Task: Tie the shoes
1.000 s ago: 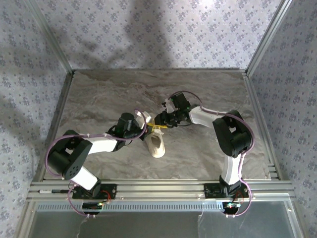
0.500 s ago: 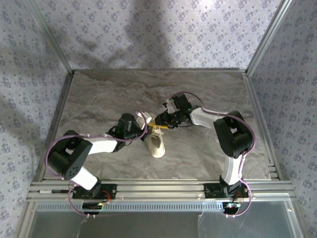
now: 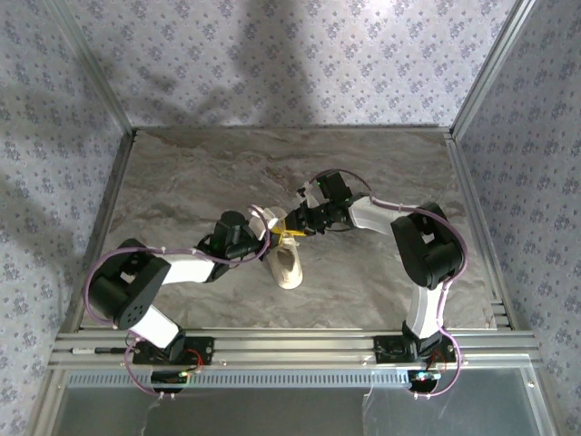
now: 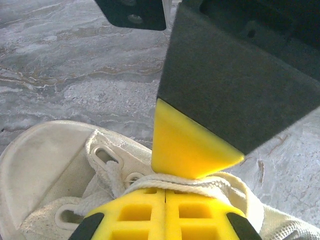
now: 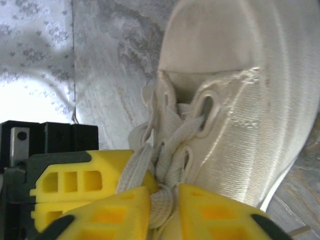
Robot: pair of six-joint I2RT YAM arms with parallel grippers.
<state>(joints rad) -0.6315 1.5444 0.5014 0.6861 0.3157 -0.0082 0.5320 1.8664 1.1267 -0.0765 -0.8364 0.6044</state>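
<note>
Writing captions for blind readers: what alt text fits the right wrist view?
The right end effector pinches a white lace of a cream sneaker on a marbled tabletop, the left end effector alongside.

No legible text, label, brand mark, number or sign in any view.
</note>
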